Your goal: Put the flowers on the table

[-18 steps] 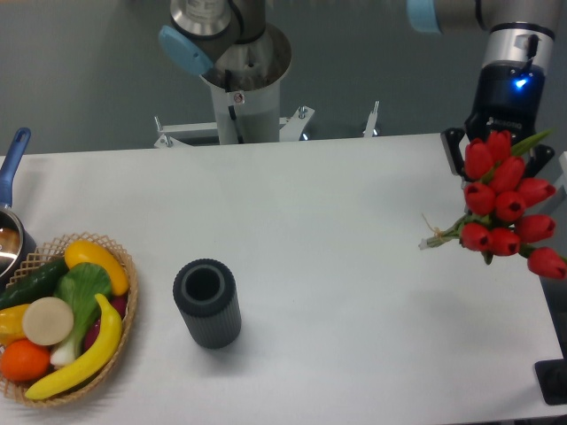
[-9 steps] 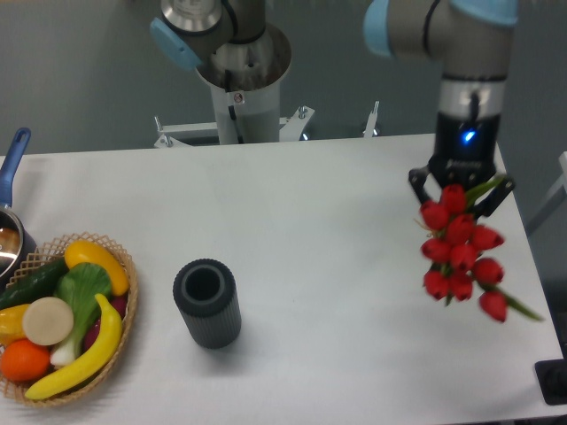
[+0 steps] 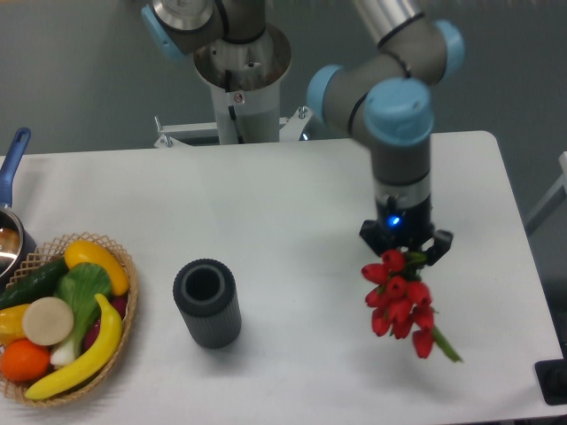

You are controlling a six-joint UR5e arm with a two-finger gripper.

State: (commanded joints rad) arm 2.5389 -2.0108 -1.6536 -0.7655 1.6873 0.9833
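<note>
The flowers [image 3: 399, 301] are a bunch of red tulip heads with green stems, hanging over the right half of the white table [image 3: 292, 204]. My gripper [image 3: 405, 252] is shut on the top of the bunch and points down at a slant. A green stem sticks out at the bunch's lower right. I cannot tell whether the lowest heads touch the tabletop.
A dark ribbed cylinder vase [image 3: 206, 304] stands upright left of centre. A wicker basket of fruit and vegetables [image 3: 62, 314] sits at the left front edge. A pot with a blue handle [image 3: 12, 190] is at the far left. The arm's base [image 3: 241, 71] stands behind the table.
The arm has carried the flowers from the table's right edge leftward and toward the front, inward over the table. The bunch now hangs more vertically. The vase and basket have not moved.
</note>
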